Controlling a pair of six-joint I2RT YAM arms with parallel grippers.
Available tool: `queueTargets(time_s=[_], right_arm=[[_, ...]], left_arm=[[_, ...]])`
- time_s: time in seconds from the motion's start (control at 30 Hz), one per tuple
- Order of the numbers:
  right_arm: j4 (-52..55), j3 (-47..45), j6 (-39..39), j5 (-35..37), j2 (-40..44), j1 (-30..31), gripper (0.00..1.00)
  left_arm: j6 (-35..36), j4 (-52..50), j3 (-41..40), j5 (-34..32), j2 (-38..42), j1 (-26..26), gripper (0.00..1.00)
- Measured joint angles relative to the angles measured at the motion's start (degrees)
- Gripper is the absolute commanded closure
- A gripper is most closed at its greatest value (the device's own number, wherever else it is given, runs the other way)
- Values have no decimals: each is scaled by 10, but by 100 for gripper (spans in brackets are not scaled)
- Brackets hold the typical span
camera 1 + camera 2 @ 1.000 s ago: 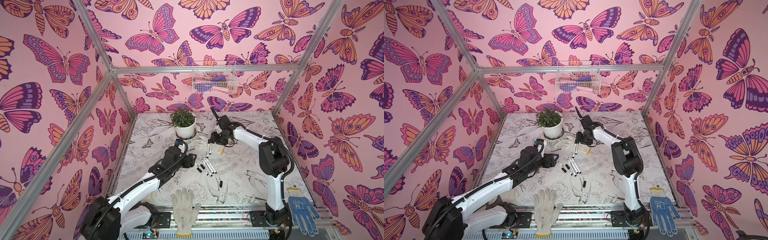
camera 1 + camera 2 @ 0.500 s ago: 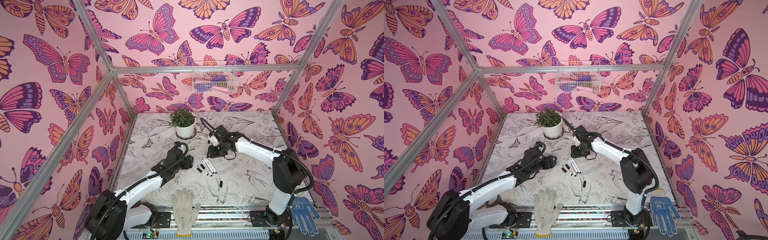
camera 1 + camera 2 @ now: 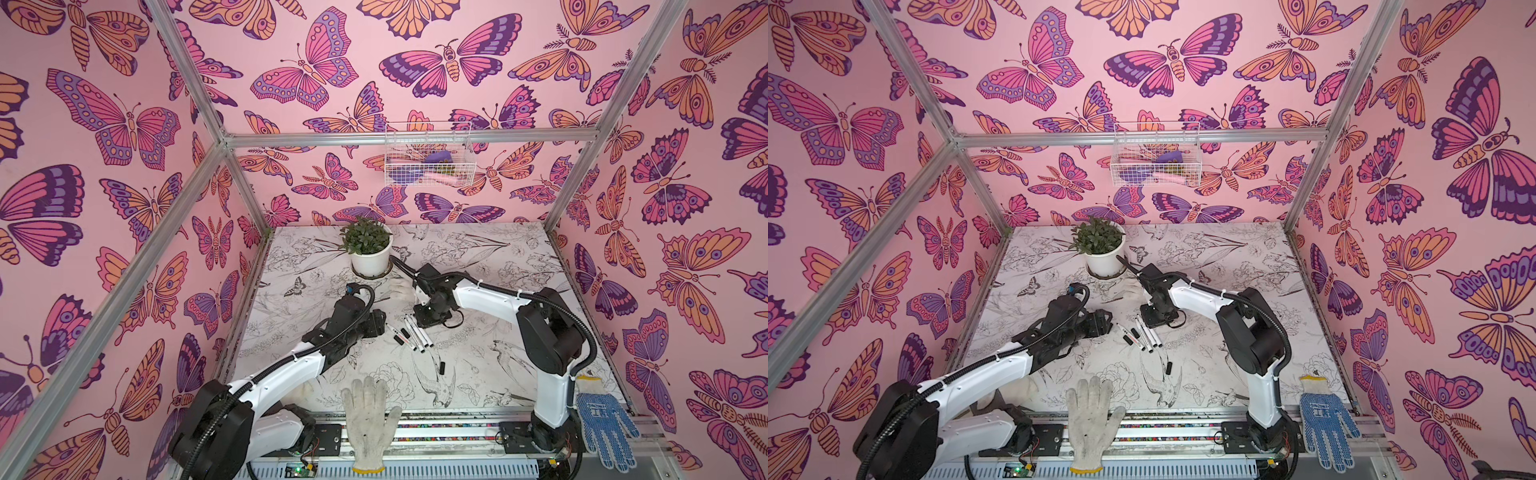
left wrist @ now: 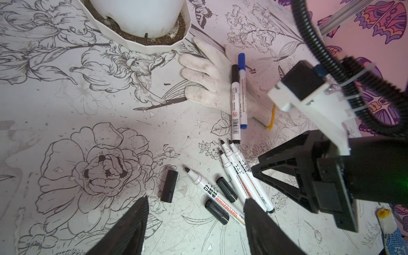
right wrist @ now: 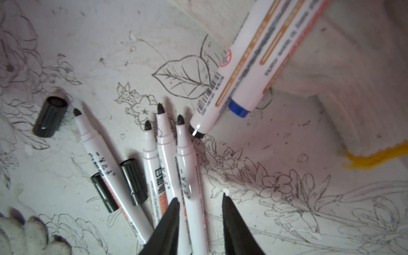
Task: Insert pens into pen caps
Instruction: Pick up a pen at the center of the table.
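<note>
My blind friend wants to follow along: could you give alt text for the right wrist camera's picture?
The right gripper, jaws open, straddles one of four uncapped black-tipped pens lying on a flower-print table. Three black caps lie among them, and two more pens lie by a white glove.

potted plant (image 3: 371, 259), white glove (image 3: 370, 419), wire basket (image 3: 428, 156)

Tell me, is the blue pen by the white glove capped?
Capped: a blue cap covers one end of the blue pen, while the loose pens nearby show bare black tips.
</note>
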State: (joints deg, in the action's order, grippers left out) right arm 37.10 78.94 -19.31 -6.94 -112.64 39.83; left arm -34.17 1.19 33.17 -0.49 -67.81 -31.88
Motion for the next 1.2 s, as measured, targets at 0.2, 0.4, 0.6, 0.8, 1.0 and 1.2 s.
queueTargets(time_s=[0.2, 0.4, 0.6, 0.8, 1.0, 1.2], right_arm=[[4, 15, 6, 16, -21, 0, 65], [14, 26, 18, 51, -30, 14, 67], [17, 27, 27, 81, -37, 36, 78], [17, 28, 33, 100, -37, 48, 92], [28, 30, 44, 98, -28, 50, 97], [33, 65, 42, 66, 38, 46, 100]], left_arm=[[0, 0, 0, 0, 4, 0, 29], [0, 0, 0, 0, 4, 0, 28], [0, 0, 0, 0, 4, 0, 28], [1, 0, 0, 0, 6, 0, 28], [10, 0, 0, 9, 13, 0, 27], [35, 2, -1, 36, 45, 1, 28]])
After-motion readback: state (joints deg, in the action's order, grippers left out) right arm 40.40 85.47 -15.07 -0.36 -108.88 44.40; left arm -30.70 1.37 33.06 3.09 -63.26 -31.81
